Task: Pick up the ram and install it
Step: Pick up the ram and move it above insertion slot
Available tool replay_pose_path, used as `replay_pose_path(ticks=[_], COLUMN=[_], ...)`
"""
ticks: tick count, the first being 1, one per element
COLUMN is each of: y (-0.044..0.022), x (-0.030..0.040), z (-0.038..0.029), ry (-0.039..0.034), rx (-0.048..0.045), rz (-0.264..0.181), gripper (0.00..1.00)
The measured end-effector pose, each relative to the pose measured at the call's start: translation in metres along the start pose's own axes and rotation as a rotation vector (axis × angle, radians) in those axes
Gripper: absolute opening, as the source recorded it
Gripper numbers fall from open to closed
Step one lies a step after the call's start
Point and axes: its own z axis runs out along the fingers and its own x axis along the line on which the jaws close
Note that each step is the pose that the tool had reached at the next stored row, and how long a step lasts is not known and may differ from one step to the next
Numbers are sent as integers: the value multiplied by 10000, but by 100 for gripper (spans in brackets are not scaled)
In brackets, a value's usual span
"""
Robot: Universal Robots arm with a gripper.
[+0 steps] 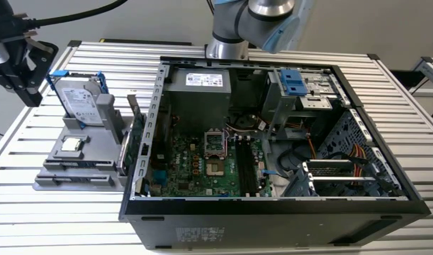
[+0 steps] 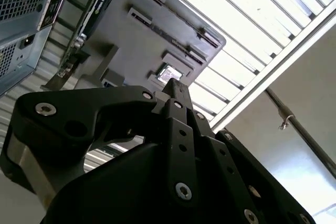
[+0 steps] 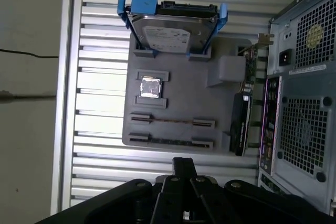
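The ram (image 3: 170, 141) is a thin dark stick standing on edge in a slot of the grey holder block (image 3: 178, 66); in the exterior view the ram (image 1: 85, 166) lies near the block's front. A second thin stick (image 3: 171, 121) sits in the slot beside it. My gripper (image 1: 32, 98) hangs at the exterior view's far left, above and apart from the block, shut with nothing held. In the first wrist view the gripper (image 3: 184, 162) points toward the block's ram end. The second wrist view has the gripper (image 2: 173, 83) tip over the block.
The block also carries a silver hard drive in a blue bracket (image 3: 173, 32), a square processor chip (image 3: 151, 87) and an expansion card (image 3: 239, 124). An open computer case (image 1: 273, 204) stands beside it, with black memory slots (image 1: 246, 167) on its motherboard. Everything rests on a slatted aluminium table (image 1: 53, 223).
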Motion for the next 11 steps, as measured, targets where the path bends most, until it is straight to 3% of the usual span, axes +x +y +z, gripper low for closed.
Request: replay_pose_path(ticks=[11], y=[0], x=[0], z=[0], ry=[41], rx=[6], rz=[-876], gripper=[0])
